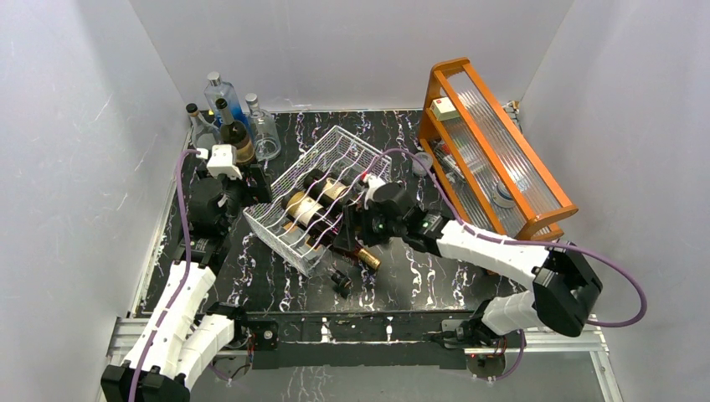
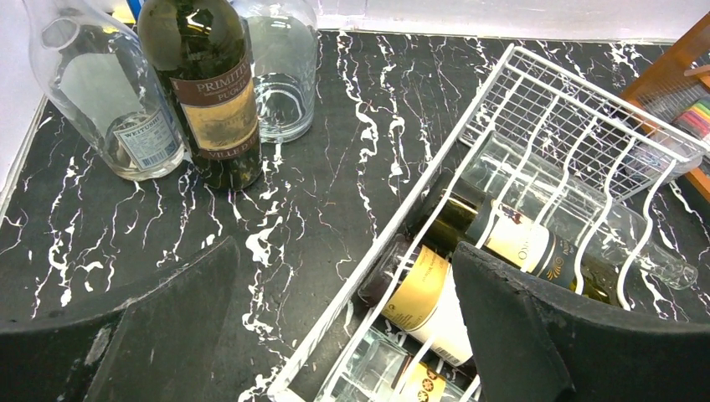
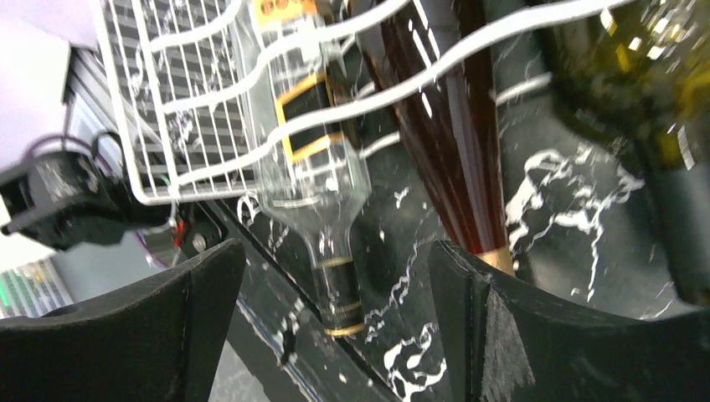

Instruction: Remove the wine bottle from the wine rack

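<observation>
The white wire wine rack (image 1: 328, 172) lies at an angle in the middle of the black marble table, holding several bottles on their sides. In the left wrist view the rack (image 2: 512, 102) holds a dark wine bottle with a yellow and white label (image 2: 423, 293), a green bottle (image 2: 519, 239) and clear bottles. My left gripper (image 2: 347, 335) is open, in the air to the left of the rack's left edge; in the top view it (image 1: 254, 188) is beside that edge. My right gripper (image 3: 335, 335) is open above the bottles, near the black-capped neck of a clear bottle (image 3: 333, 280), next to a dark red bottle (image 3: 448, 159). It (image 1: 356, 219) is at the rack's near right side.
Several upright bottles (image 1: 228, 119) stand at the back left; the left wrist view shows a dark one (image 2: 205, 92). An orange wooden frame with ribbed clear panels (image 1: 494, 142) stands at the back right. Bottle necks (image 1: 367, 258) stick out of the rack toward the near edge.
</observation>
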`<state>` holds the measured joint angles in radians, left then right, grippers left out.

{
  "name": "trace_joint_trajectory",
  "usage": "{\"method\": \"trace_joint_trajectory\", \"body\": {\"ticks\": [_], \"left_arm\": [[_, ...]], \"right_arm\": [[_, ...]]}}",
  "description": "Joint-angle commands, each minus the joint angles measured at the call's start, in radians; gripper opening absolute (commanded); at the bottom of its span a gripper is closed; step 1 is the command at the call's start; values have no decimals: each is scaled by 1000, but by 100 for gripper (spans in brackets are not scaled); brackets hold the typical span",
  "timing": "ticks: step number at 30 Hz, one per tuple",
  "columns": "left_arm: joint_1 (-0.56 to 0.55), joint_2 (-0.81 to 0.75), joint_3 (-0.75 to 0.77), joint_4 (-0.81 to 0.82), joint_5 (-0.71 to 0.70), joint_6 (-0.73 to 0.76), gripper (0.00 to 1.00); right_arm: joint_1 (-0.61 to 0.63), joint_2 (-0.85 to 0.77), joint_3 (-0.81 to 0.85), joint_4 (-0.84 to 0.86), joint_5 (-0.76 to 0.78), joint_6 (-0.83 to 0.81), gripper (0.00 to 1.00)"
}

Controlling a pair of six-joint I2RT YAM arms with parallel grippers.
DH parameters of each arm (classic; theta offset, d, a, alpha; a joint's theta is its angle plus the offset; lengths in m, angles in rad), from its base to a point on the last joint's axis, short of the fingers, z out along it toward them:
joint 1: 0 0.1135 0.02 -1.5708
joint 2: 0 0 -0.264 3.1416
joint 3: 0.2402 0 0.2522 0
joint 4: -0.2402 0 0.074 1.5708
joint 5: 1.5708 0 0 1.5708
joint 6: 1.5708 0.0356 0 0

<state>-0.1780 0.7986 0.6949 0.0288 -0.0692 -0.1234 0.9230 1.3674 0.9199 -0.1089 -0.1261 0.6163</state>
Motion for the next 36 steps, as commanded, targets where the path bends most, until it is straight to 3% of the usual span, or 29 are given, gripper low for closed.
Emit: {"method": "trace_joint_trajectory", "body": {"ticks": [1,9,14,20,36], "left_arm": [[-5,-2,23,5,14,7,98],[-6,7,24,2,7,11,98],[-9,11,24,2,8,13,98],[-12,8,23,2,8,18,98],[-18,8,22,3,11,20,98]], "right_arm": [[60,-47,-71,49,-5,-14,92],[134,34,-135,194,-15,41,92],[190,111,-129,248,62,27,90],[235,192,-114,278,188,-13,77],[284,267,-142,372,197,-26,57]]}}
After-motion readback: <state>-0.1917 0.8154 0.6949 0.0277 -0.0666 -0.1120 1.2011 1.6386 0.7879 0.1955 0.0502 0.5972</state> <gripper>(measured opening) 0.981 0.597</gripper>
